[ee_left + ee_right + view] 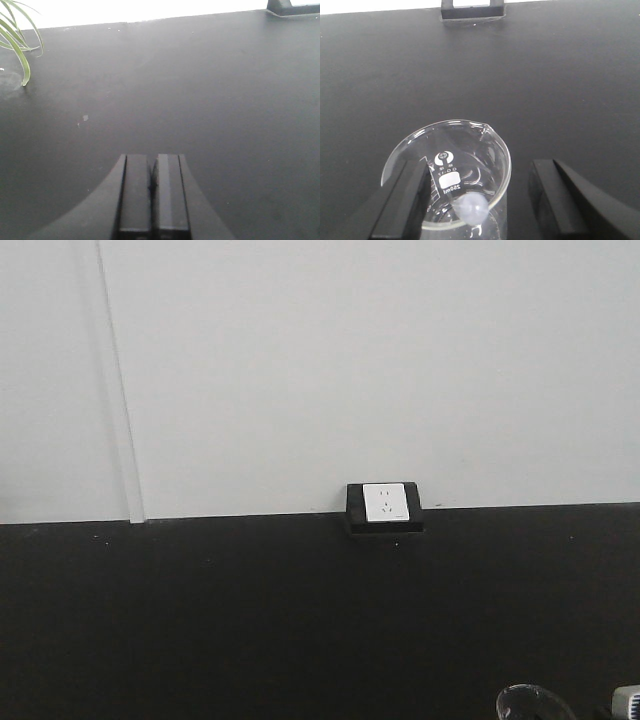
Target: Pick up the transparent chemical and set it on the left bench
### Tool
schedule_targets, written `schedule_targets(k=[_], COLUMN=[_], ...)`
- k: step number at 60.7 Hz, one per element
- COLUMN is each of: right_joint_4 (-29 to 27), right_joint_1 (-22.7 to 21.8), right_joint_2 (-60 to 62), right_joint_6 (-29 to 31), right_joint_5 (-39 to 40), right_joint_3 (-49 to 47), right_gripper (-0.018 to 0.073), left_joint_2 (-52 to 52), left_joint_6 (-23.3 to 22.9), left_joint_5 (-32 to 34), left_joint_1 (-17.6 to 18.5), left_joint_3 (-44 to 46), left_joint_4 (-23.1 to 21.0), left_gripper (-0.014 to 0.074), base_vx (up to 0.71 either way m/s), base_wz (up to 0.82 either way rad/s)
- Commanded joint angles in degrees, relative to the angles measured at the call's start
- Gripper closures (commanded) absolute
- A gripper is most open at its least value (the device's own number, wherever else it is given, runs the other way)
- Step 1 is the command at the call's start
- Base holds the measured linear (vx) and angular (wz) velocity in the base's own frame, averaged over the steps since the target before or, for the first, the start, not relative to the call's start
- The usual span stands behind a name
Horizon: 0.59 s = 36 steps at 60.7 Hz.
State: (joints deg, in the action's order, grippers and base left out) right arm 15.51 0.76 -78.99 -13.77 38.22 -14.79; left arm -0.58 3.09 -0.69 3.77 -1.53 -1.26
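The transparent chemical is clear liquid in a 250 ml glass beaker [455, 175] standing upright on the right part of the bench [560, 75], a matte black countertop. My right gripper [480, 170] is open around the beaker. Its left finger [407, 195] lies against the glass, and a wide gap separates the glass from the right finger [555, 195]. In the front view only the beaker's rim [535, 702] shows at the bottom right. My left gripper [152, 160] is shut with nothing in it, raised over the bare bench [200, 90].
A white wall socket in a black housing [385, 502] sits at the back of the bench [250, 620] against the white wall, and also appears as the socket housing [472, 12]. Green plant leaves [20, 45] hang over the bench's far left.
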Motion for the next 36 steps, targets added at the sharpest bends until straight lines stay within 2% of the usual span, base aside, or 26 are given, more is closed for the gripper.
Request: schedule_targets(k=[1, 21, 30, 36], right_joint_4=[0.27, 0.56, 1.17, 1.17], right_joint_1=[-0.3, -0.3, -0.3, -0.3], right_joint_2=[0.96, 1.02, 3.19, 6.54], right_joint_6=[-0.05, -0.28, -0.28, -0.28], right_joint_5=[5.34, 5.22, 5.22, 4.72], right_joint_3=[-1.7, -1.7, -1.7, -1.7], right_gripper=[0.0124, 0.0382, 0.0465, 0.0482], left_joint_2=[-1.1, -1.1, -1.1, -1.1], left_joint_6=[-0.45, -0.45, -0.45, -0.45], left_joint_5=[4.49, 4.49, 4.49, 4.49], left_joint_1=[0.1, 0.1, 0.1, 0.1], left_joint_3=[-0.93, -0.93, -0.93, -0.93], left_joint_4=[-0.04, -0.04, -0.04, -0.04], left_gripper=[0.06, 0.06, 0.06, 0.06], base_vx=[0.0, 0.0, 0.0, 0.0], base_wz=[0.0, 0.0, 0.0, 0.0])
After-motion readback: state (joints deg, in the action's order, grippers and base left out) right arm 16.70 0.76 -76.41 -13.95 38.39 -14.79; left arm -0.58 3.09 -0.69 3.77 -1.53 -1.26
